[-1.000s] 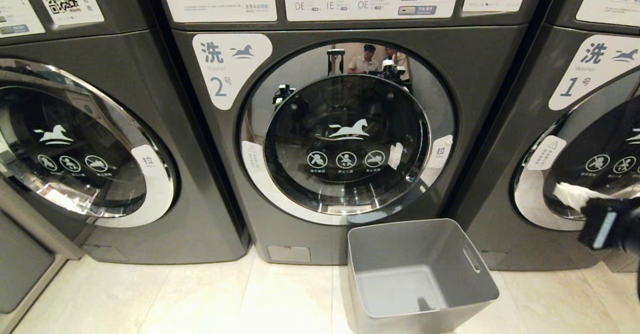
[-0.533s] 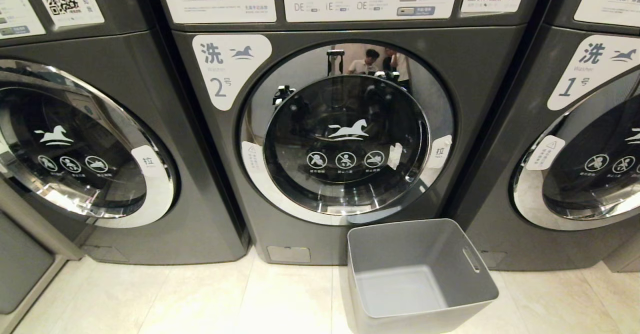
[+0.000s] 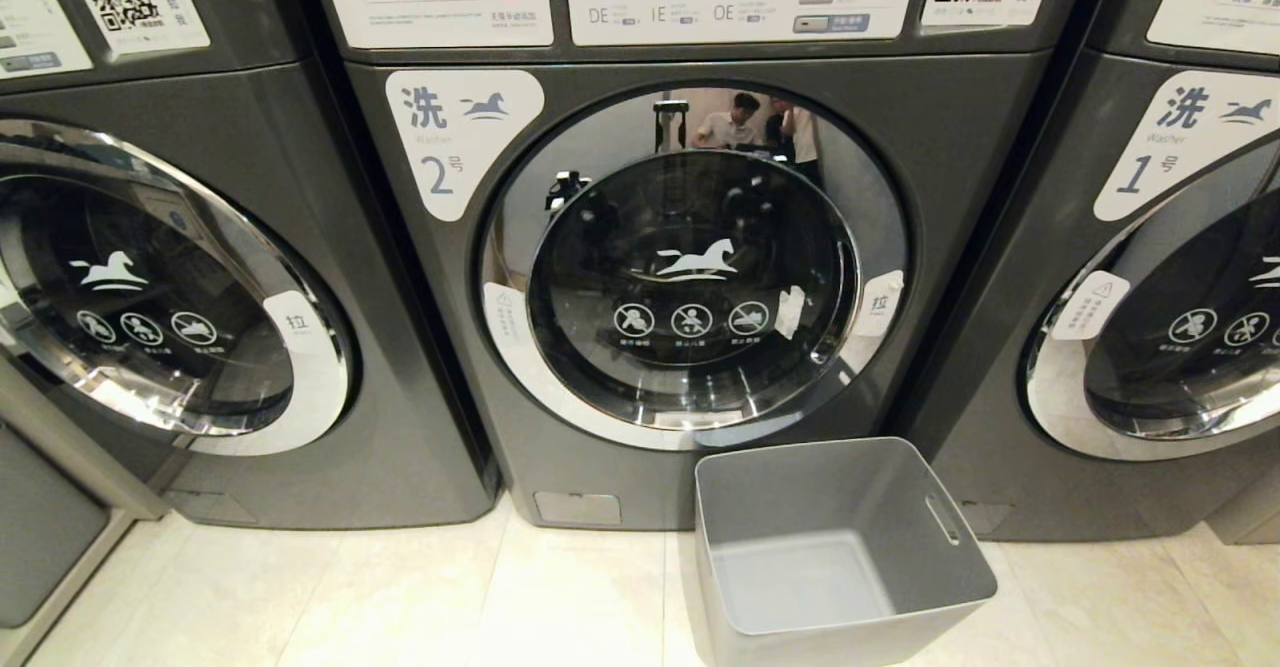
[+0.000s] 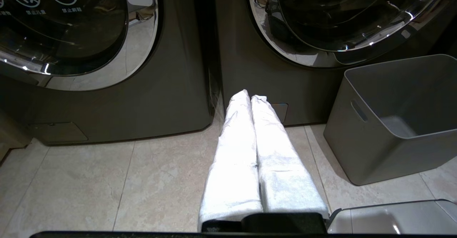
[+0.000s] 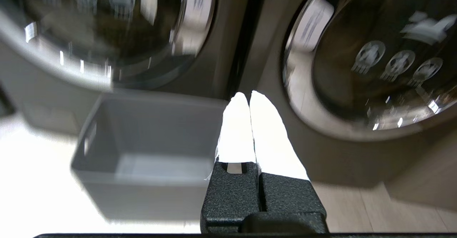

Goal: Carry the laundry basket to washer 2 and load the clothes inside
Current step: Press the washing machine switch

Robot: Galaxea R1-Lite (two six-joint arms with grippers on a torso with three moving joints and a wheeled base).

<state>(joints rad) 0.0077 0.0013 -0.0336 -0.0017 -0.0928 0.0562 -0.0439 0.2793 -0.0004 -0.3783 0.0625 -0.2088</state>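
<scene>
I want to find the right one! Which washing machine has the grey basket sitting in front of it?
The middle washer, marked with a big 2. The laundry basket stands on the floor below its closed door, towards washer 1's side. The other two washers have nothing before them.

- A second ago my right gripper (image 5: 249, 97) showed at the right edge of the head view, in front of washer 1's door (image 3: 1180, 337); it has since left that view.
- My right wrist view now looks at the laundry basket (image 5: 142, 152), my fingers pressed together.
</scene>
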